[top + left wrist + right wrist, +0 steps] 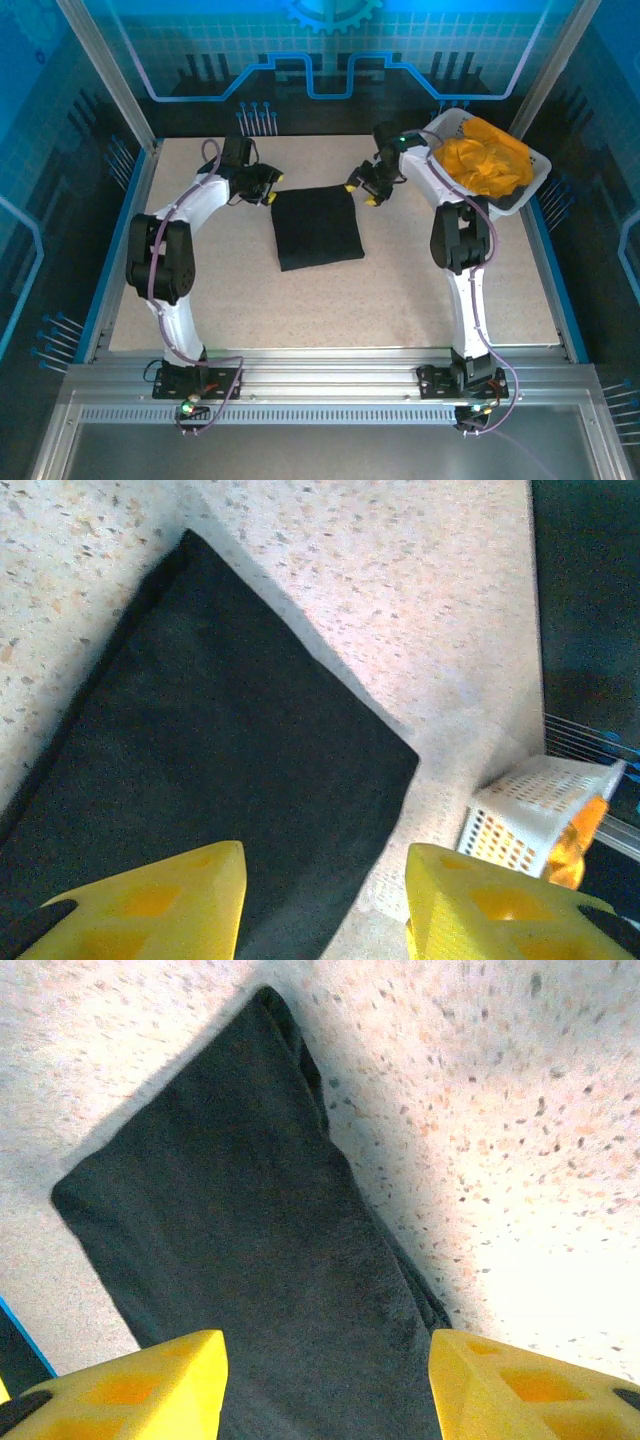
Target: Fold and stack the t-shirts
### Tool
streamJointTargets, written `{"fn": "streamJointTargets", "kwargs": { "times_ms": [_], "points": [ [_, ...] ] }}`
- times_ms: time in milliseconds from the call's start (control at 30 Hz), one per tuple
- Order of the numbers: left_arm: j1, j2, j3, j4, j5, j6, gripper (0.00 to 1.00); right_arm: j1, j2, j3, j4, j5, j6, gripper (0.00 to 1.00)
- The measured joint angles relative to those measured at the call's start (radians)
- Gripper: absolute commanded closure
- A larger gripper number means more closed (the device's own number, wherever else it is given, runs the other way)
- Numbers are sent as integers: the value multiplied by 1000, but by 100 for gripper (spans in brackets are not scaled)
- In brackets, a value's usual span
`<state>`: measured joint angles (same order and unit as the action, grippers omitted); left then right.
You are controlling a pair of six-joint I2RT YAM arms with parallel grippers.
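Lying flat in the middle of the desk (420, 290), the black t-shirt (317, 227) is a compact, nearly square packet with fairly straight edges. The right wrist view shows its doubled layers along one side. It sits between the two arms, a sensible spot, since both can reach it equally and bare surface is left all round for the next garment.

The left tool (267, 192) hovers just beside the packet's far left corner, and the right tool (366, 192) just beside its far right corner. Each has its yellow fingers (170, 905) spread apart, and only dark cloth and speckled surface show in the gap below. Both are open and neither grips anything. This matched pose at the two far corners suits a fold worked by both arms together along the far edge.

Further out, at the far right corner of the desk, the white lattice basket (528, 187) stands at an angle. The orange-yellow t-shirts (487, 160) are heaped loosely inside it, crumpled and unfolded. The basket is close to the right arm, so that arm looks the likelier one to fetch from it.

In my judgement the black shirt is still being folded and does not yet form the base of a stack. The orange ones remain to be taken out, folded and laid on top.
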<state>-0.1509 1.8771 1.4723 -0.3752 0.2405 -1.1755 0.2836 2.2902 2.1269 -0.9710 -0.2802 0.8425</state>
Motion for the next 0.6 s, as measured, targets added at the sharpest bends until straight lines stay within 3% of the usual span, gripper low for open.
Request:
{"fn": "streamJointTargets", "kwargs": {
  "times_ms": [133,300,433,600],
  "points": [
    [-72,-256,-189,-1,-33,-51,40,-6,-210,-185,80,15,-44,42],
    [-394,-536,-465,114,-126,-296,27,-6,-703,-693,317,-21,-42,37],
    [-581,-483,-619,253,-286,-525,21,-3,-944,-986,483,-70,-4,33],
    [-638,-267,-640,479,-499,-702,17,-3,-1018,-1157,545,-121,22,33]
  ]
}}
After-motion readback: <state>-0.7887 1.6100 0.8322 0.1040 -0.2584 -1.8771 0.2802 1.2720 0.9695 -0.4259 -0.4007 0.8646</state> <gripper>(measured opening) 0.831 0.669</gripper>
